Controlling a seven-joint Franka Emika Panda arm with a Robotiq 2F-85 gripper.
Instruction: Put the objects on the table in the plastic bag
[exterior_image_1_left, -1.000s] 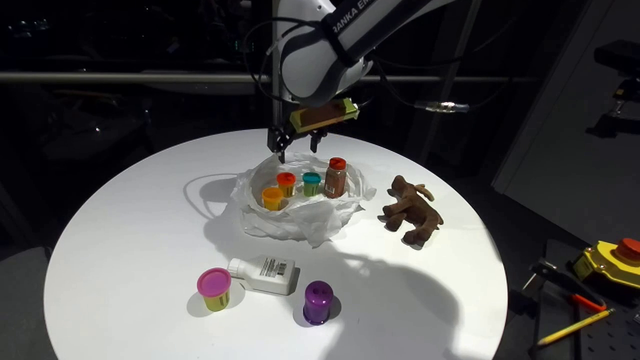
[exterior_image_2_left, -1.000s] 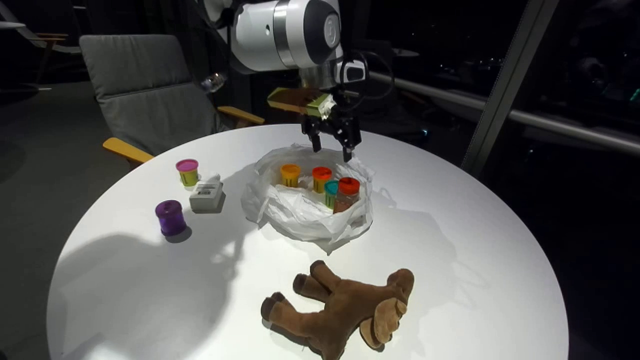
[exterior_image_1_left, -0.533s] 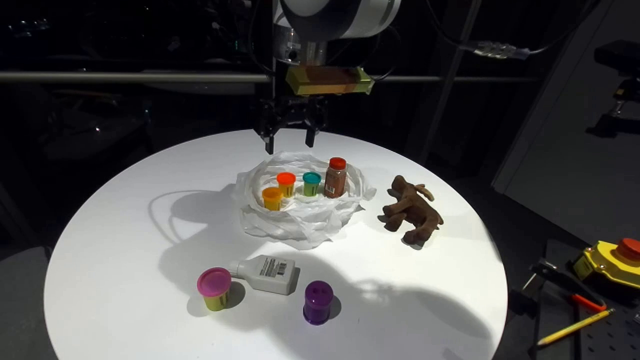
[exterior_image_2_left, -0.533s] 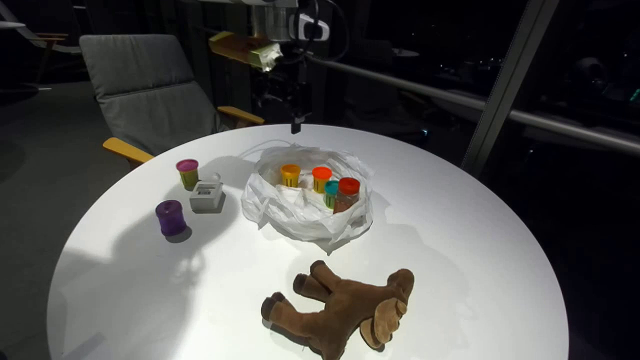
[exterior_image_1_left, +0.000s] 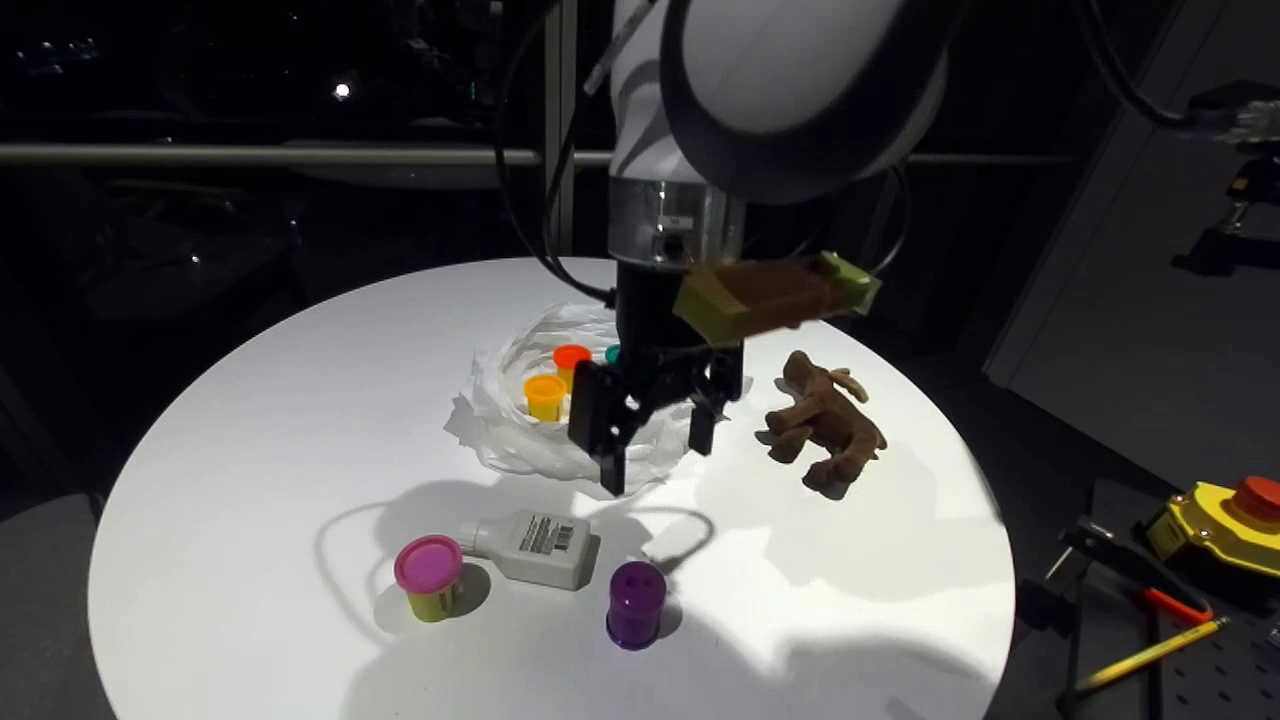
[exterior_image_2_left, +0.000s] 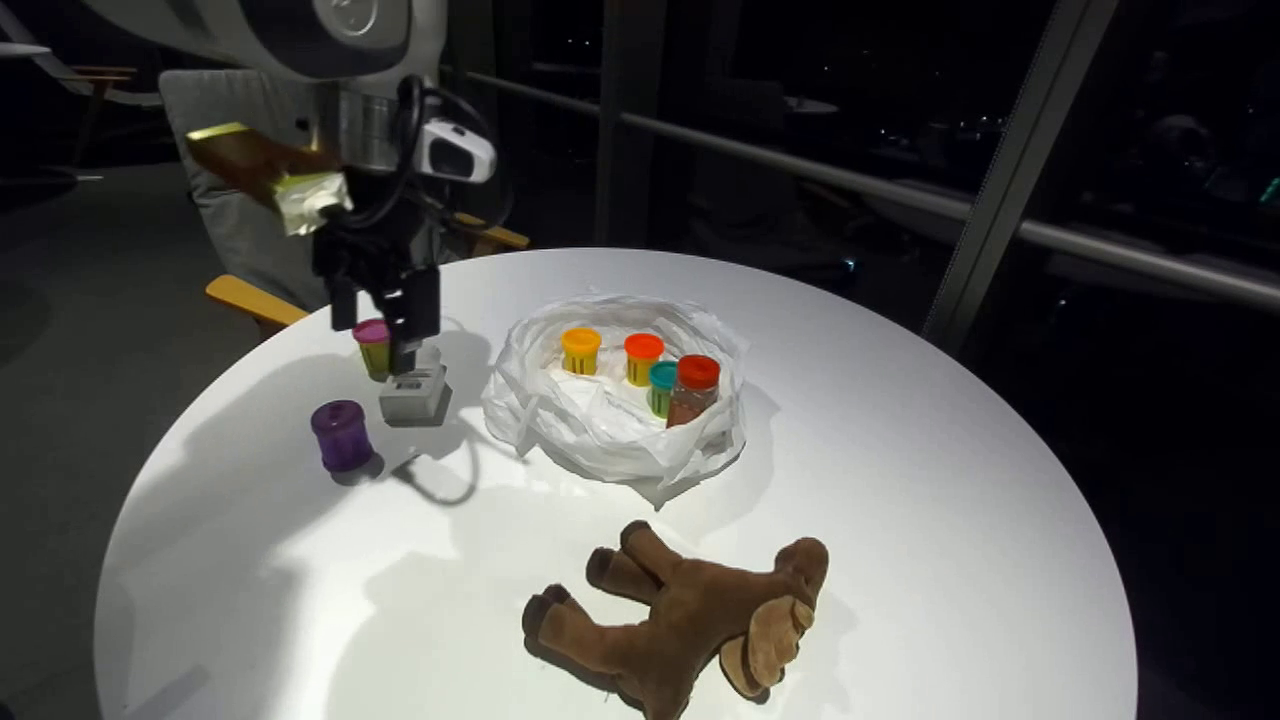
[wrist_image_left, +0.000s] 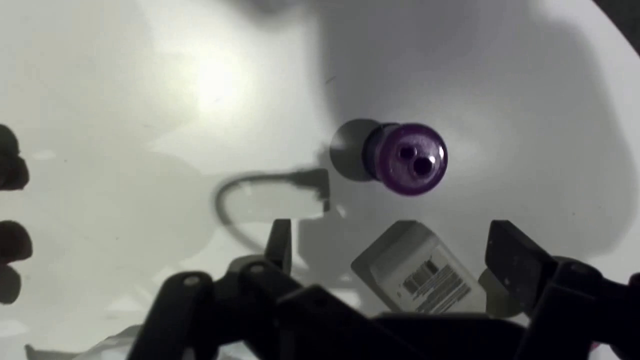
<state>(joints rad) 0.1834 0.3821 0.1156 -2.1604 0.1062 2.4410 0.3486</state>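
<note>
Making out a barcode and lines of print on the white bottle (wrist_image_left: 417, 282), in letters too small to read. Also spotting dark label marks on the pink-lidded tub (exterior_image_1_left: 432, 590) and, inside the plastic bag (exterior_image_2_left: 600, 440), on the orange-lidded tub (exterior_image_2_left: 581, 352) and the red-lidded tub (exterior_image_2_left: 643, 362), all too tiny to decipher. Can see a pale sticker (exterior_image_1_left: 675, 222) on the metal collar (exterior_image_1_left: 637, 225) above the gripper (exterior_image_1_left: 657, 462), again beyond reading.

Find the gripper raised over the table (exterior_image_1_left: 250, 450), with jaws spread wide apart. Between those jaws in the wrist view, see the white bottle, lying on its side on the table below. Just past it in that view, see the purple cup (wrist_image_left: 412, 162), upright, with two dark holes in its top. Note the pink-lidded tub just beside the cap of the white bottle. In an exterior view, see the plastic bag off to one side of the gripper, with the teal-lidded tub (exterior_image_2_left: 661, 388) inside too, partly behind the red-capped bottle (exterior_image_2_left: 694, 390). Find the brown plush animal (exterior_image_2_left: 690, 610) lying on its side on the table, well apart from the gripper.
</note>
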